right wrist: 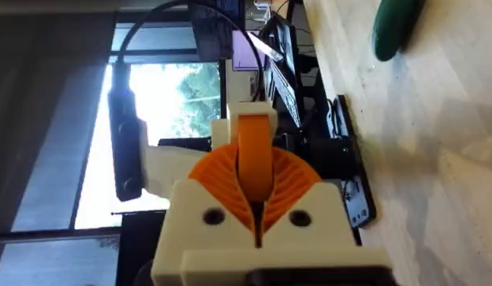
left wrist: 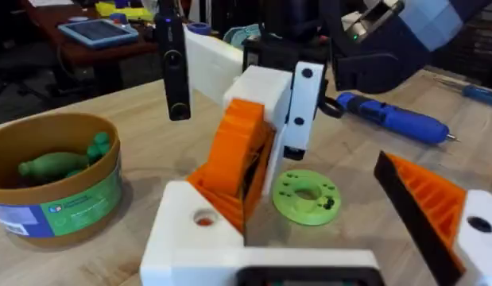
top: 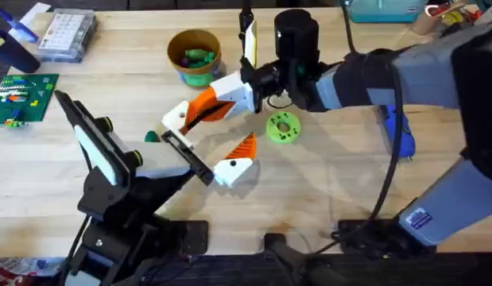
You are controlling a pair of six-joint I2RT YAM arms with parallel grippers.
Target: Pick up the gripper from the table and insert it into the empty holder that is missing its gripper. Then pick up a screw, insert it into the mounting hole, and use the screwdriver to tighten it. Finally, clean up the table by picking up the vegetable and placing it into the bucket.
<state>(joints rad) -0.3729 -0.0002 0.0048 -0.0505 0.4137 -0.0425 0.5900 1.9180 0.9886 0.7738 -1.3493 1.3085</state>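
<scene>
The gripper (top: 180, 117), a white block with an orange wedge, sits at the far end of the holder (top: 187, 154), the black bar on my left arm. My right gripper (top: 219, 101) reaches across from the right and is shut on its orange tip (right wrist: 253, 155). In the left wrist view the white block (left wrist: 190, 238) shows a mounting hole. My left gripper (top: 207, 143) stands open, with its other finger (top: 234, 164) far along the bar. The dark green vegetable (top: 153, 136) lies on the table beside the holder. The bucket (top: 194, 70) holds green toys. The blue screwdriver (top: 397, 131) lies at the right.
A flat green disc with holes (top: 283, 127) lies just right of the holder. A clear parts box (top: 67, 36) and a green toy-brick baseplate (top: 19, 95) sit at the far left. A black cylinder (top: 297, 32) stands behind the right gripper.
</scene>
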